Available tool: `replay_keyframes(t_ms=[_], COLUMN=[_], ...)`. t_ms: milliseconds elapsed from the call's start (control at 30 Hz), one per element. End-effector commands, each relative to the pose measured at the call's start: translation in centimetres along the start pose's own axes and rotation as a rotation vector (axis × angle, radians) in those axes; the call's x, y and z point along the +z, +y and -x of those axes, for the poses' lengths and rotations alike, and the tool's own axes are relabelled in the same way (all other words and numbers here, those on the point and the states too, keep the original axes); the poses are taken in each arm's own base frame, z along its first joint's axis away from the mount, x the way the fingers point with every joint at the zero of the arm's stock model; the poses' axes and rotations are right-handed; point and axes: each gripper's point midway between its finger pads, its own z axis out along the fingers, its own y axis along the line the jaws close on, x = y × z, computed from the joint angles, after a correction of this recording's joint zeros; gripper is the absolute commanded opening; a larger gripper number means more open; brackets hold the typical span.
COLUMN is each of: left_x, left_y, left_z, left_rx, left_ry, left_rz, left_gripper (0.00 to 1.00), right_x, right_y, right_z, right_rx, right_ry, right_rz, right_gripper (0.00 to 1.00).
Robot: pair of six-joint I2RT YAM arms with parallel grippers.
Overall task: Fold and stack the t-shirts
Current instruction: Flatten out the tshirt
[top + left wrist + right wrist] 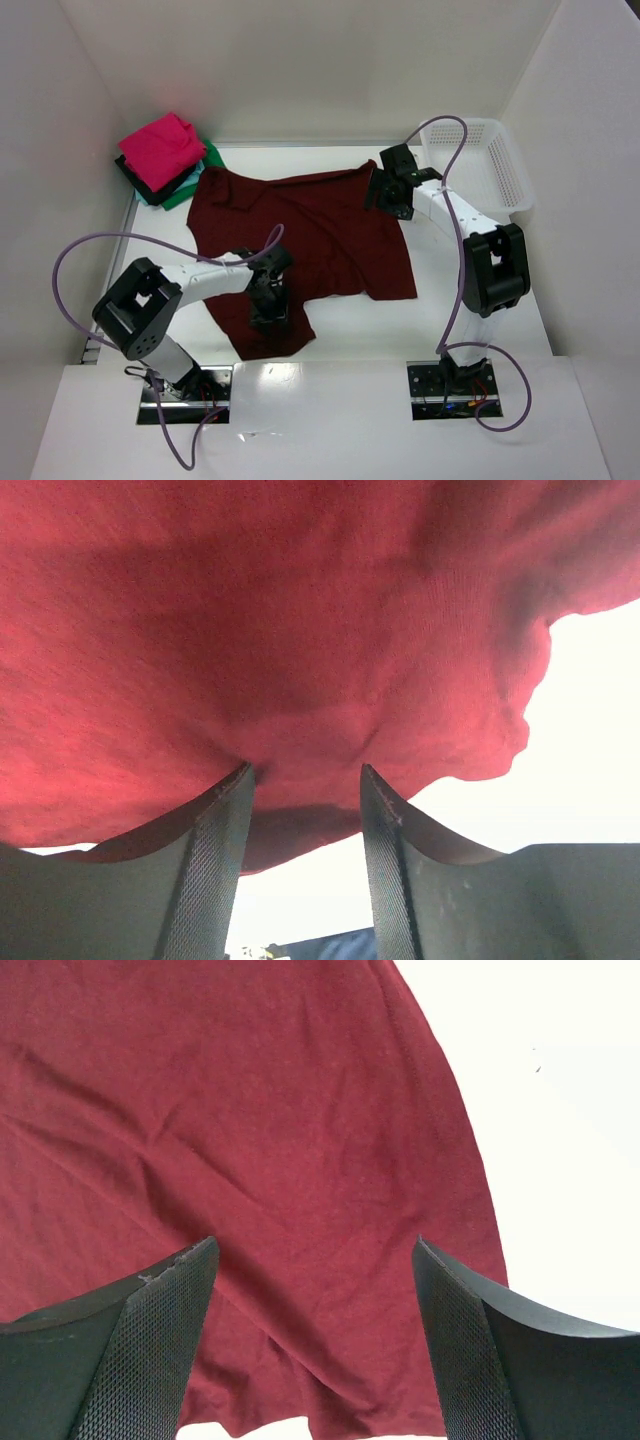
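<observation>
- Left gripper (305,770): jaws stand about half apart, tips pressed down into the maroon shirt (300,630). A pucker of cloth sits between the fingers (215,850); whether it is truly pinched cannot be told.
- Right gripper (315,1242): jaws spread wide with nothing between them, hanging over the same shirt close to one of its edges, bare white table (540,1110) showing just beyond.
- From the top view, the left gripper (268,305) is at the shirt's near-left corner, the right gripper (388,192) at its far-right corner.
- The maroon shirt (320,230) lies spread but rumpled across the middle of the table (360,335), one flap reaching toward the near edge under the left arm.
- A stack of folded shirts sits in the far-left corner, just beside the maroon shirt's far-left end: bright pink (160,148) on top, with green (200,180) and black (133,178) edges showing beneath it.
- A white mesh basket (495,165) stands at the far right, beside the right arm.
</observation>
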Motion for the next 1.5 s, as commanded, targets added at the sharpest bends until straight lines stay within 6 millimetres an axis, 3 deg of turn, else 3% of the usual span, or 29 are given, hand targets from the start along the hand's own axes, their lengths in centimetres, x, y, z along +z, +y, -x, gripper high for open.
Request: replay_keyframes(t_ms=[0, 67, 267, 400, 467, 500, 567, 600, 633, 667, 700, 733, 800, 867, 967, 1100, 1133, 1233, 1267, 1367, 1467], left_x=[0.3, 0.1, -0.7, -1.2, -1.9, -2.5, -5.3, -6.2, -8.1, -8.9, -10.4, -11.2, -11.5, -10.1, -8.5, -8.0, -8.2, -6.1, -4.8, -3.7, -2.1], left_y=[-0.3, -0.6, 1.4, 2.7, 2.4, 2.2, 0.0, 0.1, -1.7, -2.2, -2.8, -3.1, -3.0, -1.6, 0.4, 1.2, 1.8, 2.9, 3.4, 2.9, 3.2], left_z=[-3.1, -3.9, -8.2, -9.5, -9.0, -8.2, -5.9, -4.6, -2.9, -2.2, -0.4, 2.0, 4.4, 6.9, 9.9, 15.5, 15.8, 18.4, 18.5, 18.8, 17.6], left_rx=[-0.045, -0.042, -0.093, -0.108, -0.104, -0.098, -0.079, -0.077, -0.047, -0.045, -0.041, -0.049, -0.066, -0.101, -0.145, -0.163, -0.168, -0.169, -0.18, -0.182, -0.191], left_ry=[0.075, 0.079, 0.134, 0.154, 0.132, 0.088, -0.011, -0.08, -0.154, -0.19, -0.272, -0.368, -0.421, -0.457, -0.488, -0.59, -0.592, -0.565, -0.533, -0.502, -0.44], left_rz=[-0.003, -0.015, 0.003, 0.015, 0.019, 0.029, -0.005, 0.027, -0.021, -0.026, -0.034, -0.033, -0.048, 0.014, 0.09, 0.125, 0.133, 0.168, 0.179, 0.144, 0.142], left_gripper=[0.53, 0.52, 0.52, 0.45, 0.42, 0.39, 0.32, 0.29, 0.25, 0.22, 0.15, 0.07, 0.01, 0.0, 0.0, 0.0, 0.0, 0.0, 0.0, 0.0, 0.0], right_x=[-0.9, -0.7, -0.1, -0.7, -0.7, -1.0, -1.2, -1.2, -1.4, -1.4, -1.6, -1.6, -1.6, -1.7, -1.7, -1.3, -1.3, -1.4, -1.4, -1.5, -1.3], right_y=[2.4, 2.2, 1.6, 1.2, 1.2, 1.3, 1.5, 1.6, 1.8, 1.8, 2.2, 2.3, 2.4, 2.6, 2.6, 2.7, 2.7, 2.5, 2.5, 2.4, 2.2], right_z=[3.3, 3.0, 2.0, 1.9, 1.9, 2.1, 2.4, 2.3, 2.7, 2.7, 2.9, 2.8, 3.0, 3.0, 3.0, 2.2, 2.2, 1.6, 1.6, 1.7, 1.3], right_rx=[-0.013, -0.015, -0.027, -0.025, -0.025, -0.024, -0.022, -0.023, -0.022, -0.022, -0.021, -0.022, -0.021, -0.021, -0.021, -0.015, -0.015, -0.006, -0.006, -0.004, -0.006], right_ry=[-0.101, -0.092, -0.074, -0.088, -0.088, -0.095, -0.103, -0.098, -0.107, -0.107, -0.11, -0.105, -0.112, -0.108, -0.108, -0.085, -0.085, -0.072, -0.072, -0.085, -0.076], right_rz=[0.083, 0.078, 0.066, 0.062, 0.062, 0.066, 0.071, 0.08, 0.086, 0.086, 0.098, 0.108, 0.112, 0.12, 0.12, 0.134, 0.134, 0.138, 0.138, 0.133, 0.128], right_gripper=[0.84, 0.84, 0.84, 0.87, 0.87, 0.87, 0.87, 0.87, 0.87, 0.87, 0.87, 0.85, 0.84, 0.76, 0.75, 0.74, 0.74, 0.74, 0.74, 0.74, 0.74])
